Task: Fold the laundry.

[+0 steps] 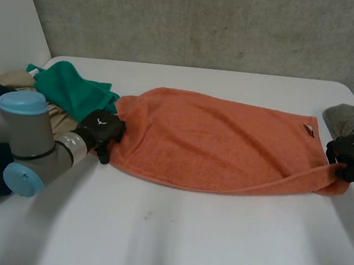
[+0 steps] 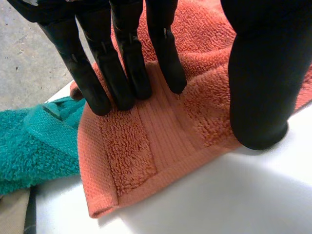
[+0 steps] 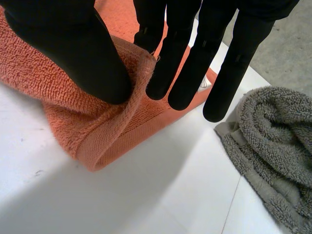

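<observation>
Two hands work one orange towel [image 1: 214, 143] lying mid-table [image 1: 184, 241], its long axis running left-right across the robot. The left hand [image 1: 100, 129] presses the left end with straight fingers [image 2: 122, 73]. The right hand [image 1: 353, 157] pinches the right near corner, slightly raised. Likely starting a fold: next, carry that end over leftward.
</observation>
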`<action>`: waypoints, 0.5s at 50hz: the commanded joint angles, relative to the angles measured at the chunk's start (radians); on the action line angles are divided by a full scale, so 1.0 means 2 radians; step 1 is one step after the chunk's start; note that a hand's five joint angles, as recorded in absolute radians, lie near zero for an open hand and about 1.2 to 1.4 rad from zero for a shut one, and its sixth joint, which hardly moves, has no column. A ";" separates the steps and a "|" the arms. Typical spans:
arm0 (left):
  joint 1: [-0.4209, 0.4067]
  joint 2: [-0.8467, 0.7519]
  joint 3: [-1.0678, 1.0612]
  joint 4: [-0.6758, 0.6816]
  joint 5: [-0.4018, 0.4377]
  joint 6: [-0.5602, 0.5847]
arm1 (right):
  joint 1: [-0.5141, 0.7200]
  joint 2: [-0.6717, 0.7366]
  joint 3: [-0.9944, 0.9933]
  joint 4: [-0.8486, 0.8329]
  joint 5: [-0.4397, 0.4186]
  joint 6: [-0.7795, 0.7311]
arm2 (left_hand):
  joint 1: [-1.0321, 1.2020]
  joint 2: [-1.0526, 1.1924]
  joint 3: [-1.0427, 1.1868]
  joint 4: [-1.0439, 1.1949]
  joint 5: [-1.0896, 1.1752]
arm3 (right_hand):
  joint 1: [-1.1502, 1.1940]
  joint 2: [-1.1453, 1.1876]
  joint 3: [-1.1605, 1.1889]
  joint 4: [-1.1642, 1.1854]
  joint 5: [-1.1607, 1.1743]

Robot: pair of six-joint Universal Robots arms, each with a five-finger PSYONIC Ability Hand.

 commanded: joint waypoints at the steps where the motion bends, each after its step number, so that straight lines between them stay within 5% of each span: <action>1: 0.000 -0.007 0.012 0.001 -0.011 0.007 | -0.003 -0.001 0.002 0.000 0.000 0.000 | 0.238 0.244 0.243 0.243 0.301 | 0.131 0.106 0.101 0.097 0.106; 12: -0.002 0.060 -0.029 0.010 -0.039 0.005 | -0.003 -0.007 0.005 0.003 -0.003 -0.004 | 0.284 0.290 0.289 0.289 0.347 | 0.131 0.106 0.101 0.097 0.106; 19: -0.003 0.039 -0.037 0.024 -0.024 0.018 | 0.004 -0.007 0.011 0.002 -0.004 -0.004 | 0.035 0.041 0.040 0.040 0.098 | 0.131 0.106 0.101 0.097 0.106; 25: -0.005 0.014 -0.030 0.023 -0.031 0.054 | 0.005 -0.003 0.016 0.000 -0.004 -0.004 | -0.046 -0.040 -0.041 -0.041 0.017 | 0.131 0.106 0.101 0.097 0.106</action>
